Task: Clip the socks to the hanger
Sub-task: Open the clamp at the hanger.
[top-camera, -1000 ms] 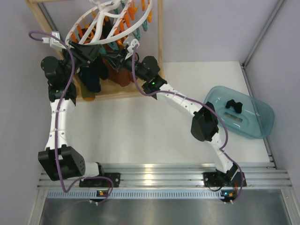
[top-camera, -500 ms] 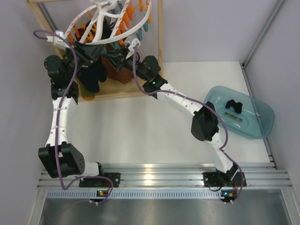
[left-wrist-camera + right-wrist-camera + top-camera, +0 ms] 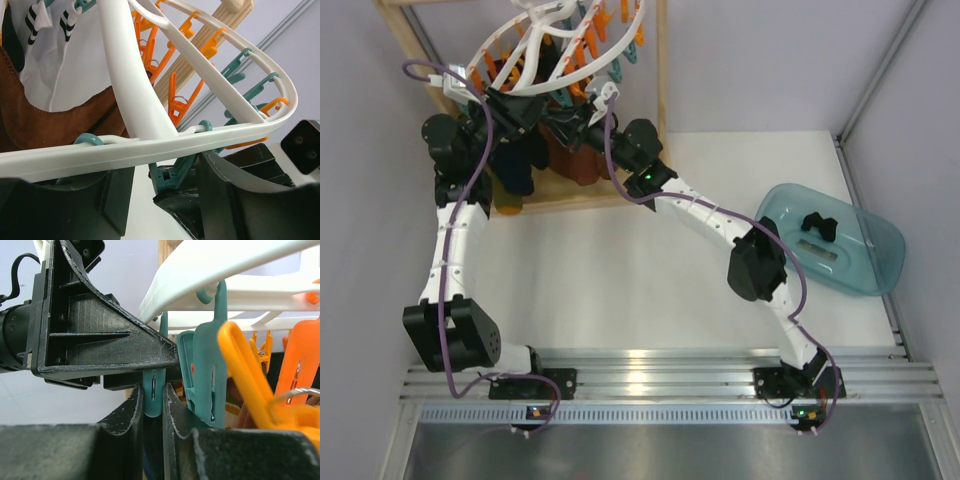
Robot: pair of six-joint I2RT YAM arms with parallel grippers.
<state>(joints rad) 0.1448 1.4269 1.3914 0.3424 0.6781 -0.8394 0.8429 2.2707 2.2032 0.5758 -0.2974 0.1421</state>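
The white round hanger (image 3: 560,45) with orange and teal clips hangs in the wooden frame at the back left. Black socks (image 3: 515,165) hang under it, and one black sock (image 3: 817,224) lies in the teal tub. My right gripper (image 3: 568,122) is under the ring and is shut on a teal clip (image 3: 153,385), squeezing it between its fingers (image 3: 152,407). My left gripper (image 3: 520,108) is open, its jaws partway apart just below the hanger's rim (image 3: 150,150), with the same teal clip (image 3: 175,172) between them.
The wooden frame (image 3: 660,70) stands around the hanger. Rust-brown cloth (image 3: 575,160) and a white striped cloth (image 3: 60,60) hang beside the socks. The teal tub (image 3: 865,250) sits at the right, near the table's metal side rail.
My left arm has moved slightly right, its gripper still under the hanger's ring. The hanger has swung slightly. The right gripper has stayed at the clip.
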